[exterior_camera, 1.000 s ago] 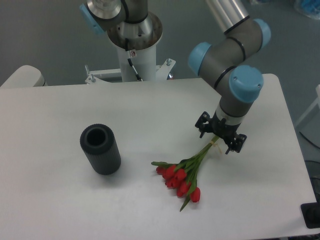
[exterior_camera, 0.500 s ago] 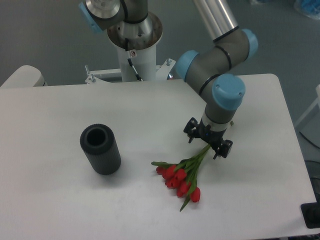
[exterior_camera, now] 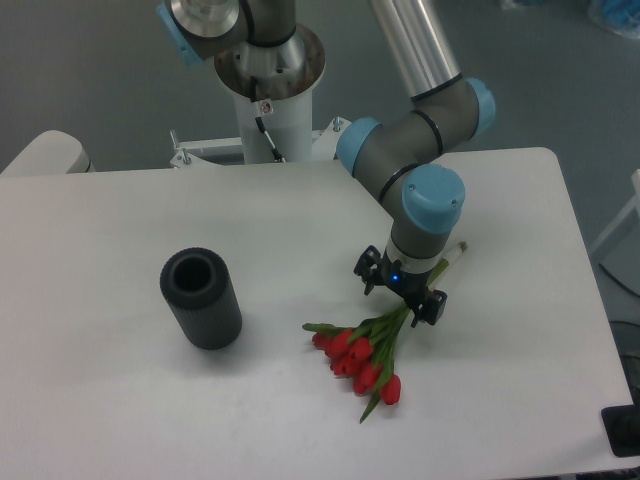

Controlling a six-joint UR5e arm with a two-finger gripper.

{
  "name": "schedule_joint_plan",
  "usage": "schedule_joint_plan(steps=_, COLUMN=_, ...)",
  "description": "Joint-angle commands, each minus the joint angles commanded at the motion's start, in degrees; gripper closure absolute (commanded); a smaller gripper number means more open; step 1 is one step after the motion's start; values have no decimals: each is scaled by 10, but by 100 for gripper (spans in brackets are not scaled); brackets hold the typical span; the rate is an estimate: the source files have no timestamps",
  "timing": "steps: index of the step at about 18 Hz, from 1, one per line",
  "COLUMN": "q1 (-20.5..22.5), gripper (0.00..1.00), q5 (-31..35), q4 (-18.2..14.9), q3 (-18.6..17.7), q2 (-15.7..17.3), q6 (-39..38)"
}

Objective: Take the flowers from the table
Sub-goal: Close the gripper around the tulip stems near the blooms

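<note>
The flowers (exterior_camera: 361,357), a small bunch of red tulips with green stems, lie flat on the white table (exterior_camera: 120,400) right of centre, heads toward the front. The stem ends (exterior_camera: 455,250) poke out behind the wrist. My gripper (exterior_camera: 400,292) points down over the stems, just above the heads. It is open, with one finger (exterior_camera: 367,277) to the left of the stems and one finger (exterior_camera: 433,306) to the right. The stems pass between the fingers; I cannot tell whether the fingers touch them.
A dark grey ribbed cylinder vase (exterior_camera: 200,298) stands on the table's left half, well apart from the flowers. The arm's white base column (exterior_camera: 268,100) rises behind the table's back edge. The table's right edge (exterior_camera: 590,300) is near.
The gripper has moved left and forward along the stems, from near their tied end toward the flower heads. The flowers and vase have not moved.
</note>
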Motion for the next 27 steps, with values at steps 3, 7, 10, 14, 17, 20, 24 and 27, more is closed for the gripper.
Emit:
schedule_joint_plan(steps=3, q1=-1, gripper=0, q5=0, q4=11, q3=-2, q2=-8, q6=2)
schedule_joint_plan(steps=7, q1=-8, gripper=0, q5=0, q4=13, q3=-6, q2=-11, q6=2)
schedule_joint_plan(steps=10, q1=-11, gripper=0, q5=0, q4=13, q3=-6, q2=-13, q6=3)
schedule_joint_plan(steps=14, q1=-11, gripper=0, q5=0, q4=31, q3=-6, q2=-18, q6=5)
schedule_joint_plan(steps=17, q1=-11, gripper=1, q5=0, q4=33, q3=-6, q2=-18, q6=6)
schedule_joint_plan(steps=20, q1=-11, gripper=12, q5=0, q4=33, q3=-7, q2=-19, q6=6)
schedule_joint_plan(steps=24, q1=-11, gripper=30, q5=0, q4=33, q3=-7, q2=-19, q6=8)
schedule_joint_plan(steps=27, q1=-11, gripper=41, q5=0, q4=33, q3=-5, q2=-19, q6=8)
